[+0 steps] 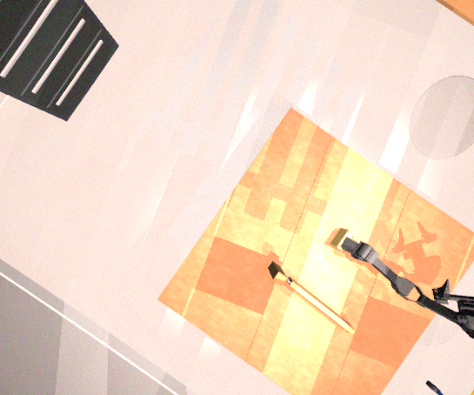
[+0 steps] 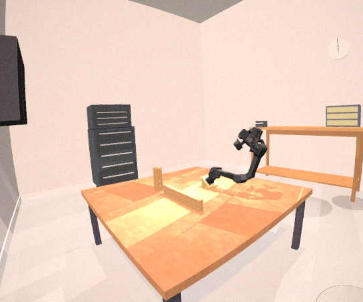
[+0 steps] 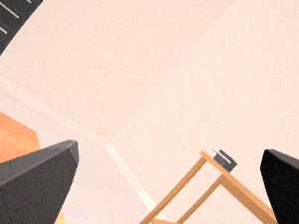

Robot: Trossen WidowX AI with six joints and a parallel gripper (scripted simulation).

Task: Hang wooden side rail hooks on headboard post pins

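Observation:
The wooden post (image 1: 275,270) (image 2: 157,179) stands upright on the table. The wooden side rail (image 1: 322,305) (image 2: 184,197) stands on its long edge, running from close beside the post to its far end, which is down on the table. Small steel-coloured parts show between rail and post; the views are too coarse to tell whether the hooks sit on the pins inside the slot. My gripper (image 1: 464,285) (image 2: 239,139) (image 3: 172,156) is open and empty, raised high and well away from rail and post. The wrist view shows neither of them.
The table (image 1: 235,300) (image 2: 153,266) carries my arm's base and a light wooden block (image 1: 339,237) beside it. A dark drawer cabinet (image 1: 67,65) (image 2: 111,150) stands beyond the table. A wooden workbench (image 2: 308,129) (image 3: 184,190) stands behind the arm.

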